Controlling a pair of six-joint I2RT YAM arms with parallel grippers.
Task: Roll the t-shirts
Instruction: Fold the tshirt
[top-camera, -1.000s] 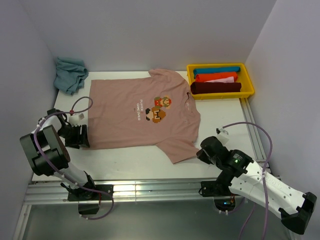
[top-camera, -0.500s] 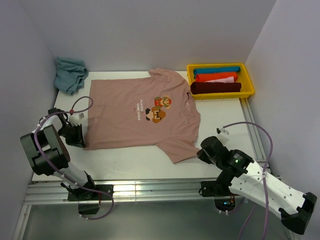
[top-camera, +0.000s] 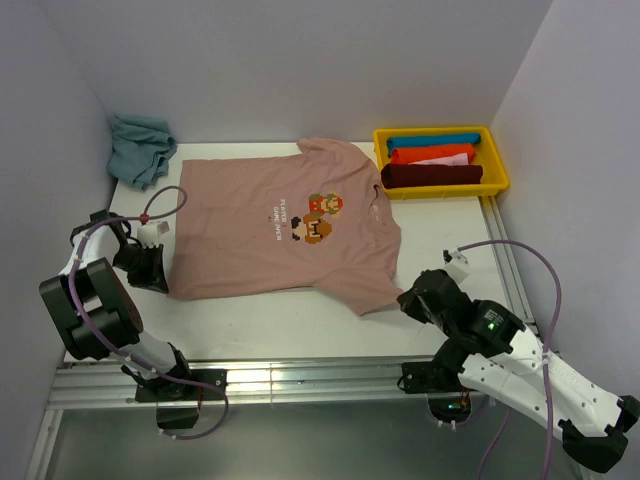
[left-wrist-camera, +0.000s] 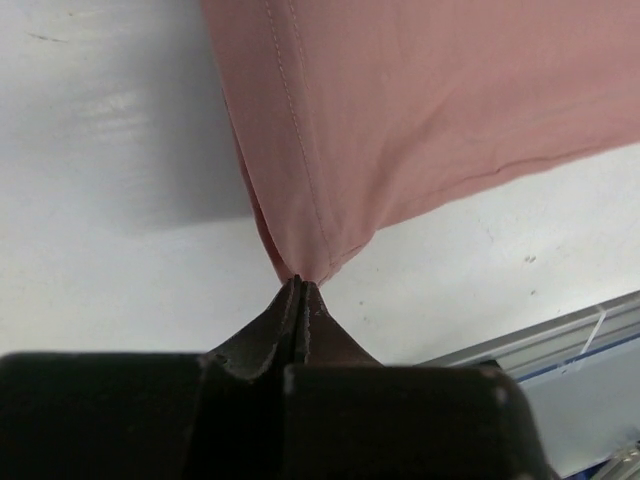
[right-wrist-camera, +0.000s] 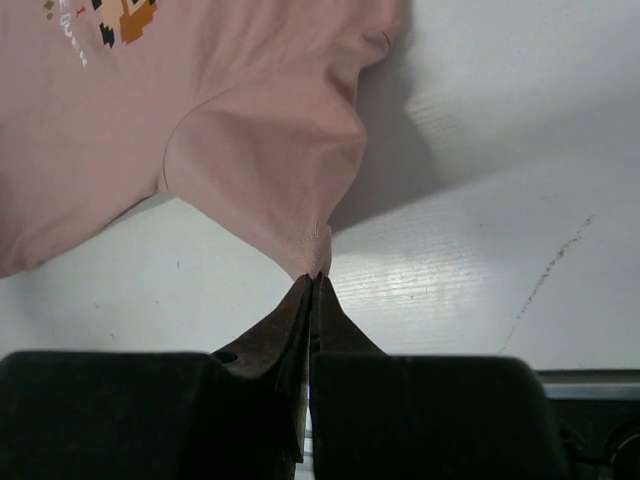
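The pink shirt (top-camera: 250, 230) lies flat on the table (top-camera: 280, 325). The left gripper (left-wrist-camera: 300, 288) pinches its hem corner, the right gripper (right-wrist-camera: 317, 275) a sleeve tip (both clamped tight). This looks like the grip before folding; the next move calls for opening the left gripper.

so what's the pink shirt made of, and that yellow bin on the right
The pink t-shirt looks like soft matte cloth, probably cotton knit: it drapes in folds, with a stitched hem. The yellow bin seems rigid plastic: smooth, even moulded rim.
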